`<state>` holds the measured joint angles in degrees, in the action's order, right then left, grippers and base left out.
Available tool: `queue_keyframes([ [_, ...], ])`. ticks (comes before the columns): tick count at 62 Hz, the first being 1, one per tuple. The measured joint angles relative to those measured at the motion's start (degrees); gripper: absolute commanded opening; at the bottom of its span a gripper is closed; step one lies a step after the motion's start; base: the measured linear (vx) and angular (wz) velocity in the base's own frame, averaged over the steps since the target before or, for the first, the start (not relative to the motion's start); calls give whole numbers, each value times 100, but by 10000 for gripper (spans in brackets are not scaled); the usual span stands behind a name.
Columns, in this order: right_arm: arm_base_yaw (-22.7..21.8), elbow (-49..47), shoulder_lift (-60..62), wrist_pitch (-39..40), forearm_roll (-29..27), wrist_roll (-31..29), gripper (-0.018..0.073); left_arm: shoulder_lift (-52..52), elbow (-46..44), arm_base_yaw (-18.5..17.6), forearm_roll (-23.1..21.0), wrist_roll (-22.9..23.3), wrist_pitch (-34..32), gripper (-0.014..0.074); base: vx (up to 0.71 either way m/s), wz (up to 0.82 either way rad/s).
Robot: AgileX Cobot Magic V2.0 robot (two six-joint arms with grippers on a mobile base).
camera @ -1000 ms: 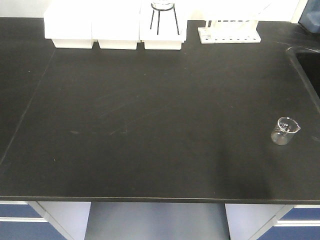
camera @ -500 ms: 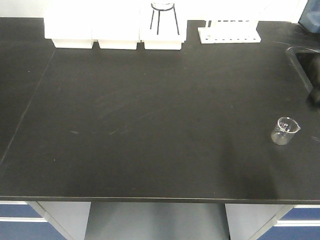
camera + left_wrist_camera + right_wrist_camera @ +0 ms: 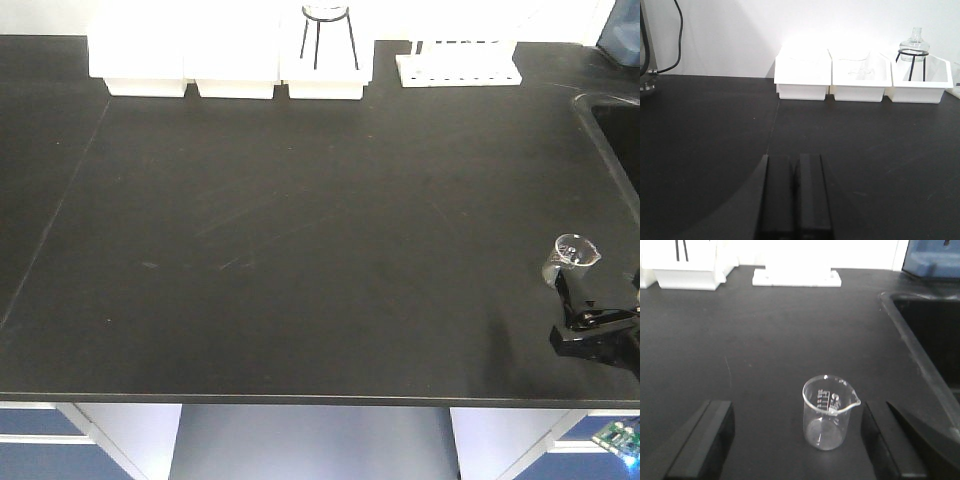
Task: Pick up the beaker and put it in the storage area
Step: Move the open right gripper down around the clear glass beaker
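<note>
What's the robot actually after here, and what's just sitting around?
In the job: beaker; open right gripper near it.
Lying about: white boxes; tripod flask; test-tube rack; sink; shut left gripper.

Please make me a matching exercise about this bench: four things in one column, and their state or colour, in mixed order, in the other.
Column A
1. beaker
2. left pincer
3. right pincer
4. test-tube rack

Column B
a. white
b. open wide
c. clear glass, upright
d. shut tight

Pairs: 1-c, 2-d, 3-b, 4-a
</note>
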<state>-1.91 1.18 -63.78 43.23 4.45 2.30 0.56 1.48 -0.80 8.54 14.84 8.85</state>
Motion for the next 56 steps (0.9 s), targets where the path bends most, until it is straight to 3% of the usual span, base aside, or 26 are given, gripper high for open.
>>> queue_keyframes([
  [24,0,-38,-2608,2082,-783,-304,565,0,0,0,0,0,0,-8,0,0],
  [38,0,-62,-3936,2208,-728,-230,565,0,0,0,0,0,0,-8,0,0],
  [56,0,-639,-4364,2333,-657,-230,565,0,0,0,0,0,0,-8,0,0],
])
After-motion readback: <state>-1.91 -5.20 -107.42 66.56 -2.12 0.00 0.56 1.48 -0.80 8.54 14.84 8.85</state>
